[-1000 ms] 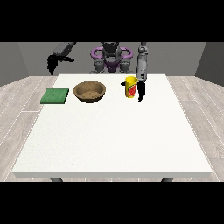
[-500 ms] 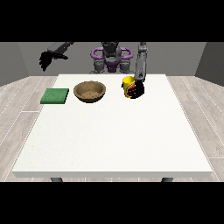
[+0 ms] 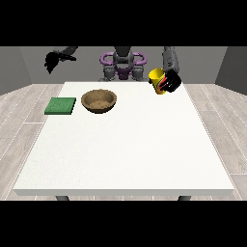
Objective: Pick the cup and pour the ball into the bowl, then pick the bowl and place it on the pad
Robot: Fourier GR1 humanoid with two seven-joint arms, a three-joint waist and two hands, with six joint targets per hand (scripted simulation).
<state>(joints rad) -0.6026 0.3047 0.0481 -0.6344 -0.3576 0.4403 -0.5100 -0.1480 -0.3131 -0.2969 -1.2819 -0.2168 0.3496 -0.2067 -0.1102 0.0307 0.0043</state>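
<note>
Front view, and you've got the yellow cup off the table now: a second ago it stood on the far right of the surface with the hand at the view's right already closed round it, and now that hand still has its black fingers wrapped round the cup's side and has carried it up above the far edge. The cup looks tipped a little, mouth leaning left. You can't see the ball from here; it may be inside, but you cannot tell.

So the pick is done, and the pour is what's left. The brown bowl hasn't budged, sitting far left of centre on the table, well apart from the cup. You'll want to swing left until the mouth hangs over the bowl before tipping further, or the ball may land on the table.

The green pad lies flat just left of the bowl, waiting for the last step.

Your other hand, at the view's left, has lifted higher and hangs clear of the table beyond its far left corner, holding nothing; whether its fingers are curled, you cannot tell.
</note>
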